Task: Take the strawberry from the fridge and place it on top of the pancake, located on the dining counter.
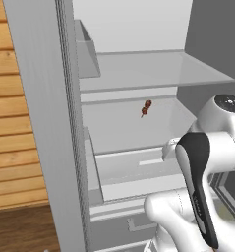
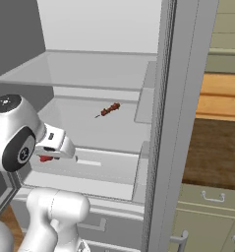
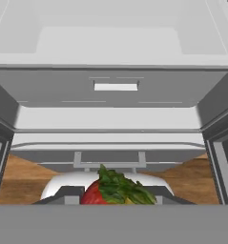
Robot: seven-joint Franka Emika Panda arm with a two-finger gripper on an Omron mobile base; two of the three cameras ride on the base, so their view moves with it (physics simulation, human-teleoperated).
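Gripper partly open, clamping strawberry, its fingertips half hidden by leaves, open fridge beyond

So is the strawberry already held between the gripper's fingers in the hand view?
Yes, the strawberry, leafy top showing, sits clamped in the gripper at the bottom of the hand view.
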